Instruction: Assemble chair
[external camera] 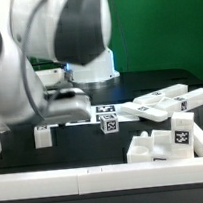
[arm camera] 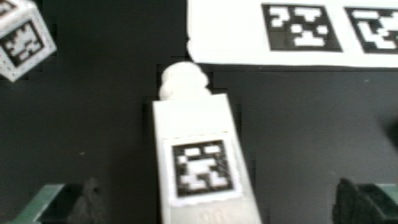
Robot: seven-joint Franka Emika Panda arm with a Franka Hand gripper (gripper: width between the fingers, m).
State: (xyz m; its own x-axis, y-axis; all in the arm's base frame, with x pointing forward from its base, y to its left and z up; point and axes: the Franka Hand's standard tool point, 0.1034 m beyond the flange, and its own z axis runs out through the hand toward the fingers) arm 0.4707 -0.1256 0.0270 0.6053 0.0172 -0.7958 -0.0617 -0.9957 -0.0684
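In the wrist view a long white chair peg [arm camera: 196, 150] with a rounded end and a square tag lies on the black table. My gripper [arm camera: 217, 208] is open above it. One dark fingertip [arm camera: 71, 205] stands well off one side of the peg and the other [arm camera: 366, 205] well off the other side, neither touching. In the exterior view the arm [external camera: 44, 45] fills the exterior view's left and hides most of the gripper. Flat white chair slabs [external camera: 158, 105] lie at the right, and a chunky tagged block [external camera: 179, 134] stands at the front right.
The marker board [arm camera: 294, 35] lies just past the peg's rounded end. A tagged white block [arm camera: 22, 40] sits beside it. In the exterior view a small white block [external camera: 43, 135] and a tagged cube [external camera: 109, 120] stand mid-table. A white rail [external camera: 106, 173] runs along the front.
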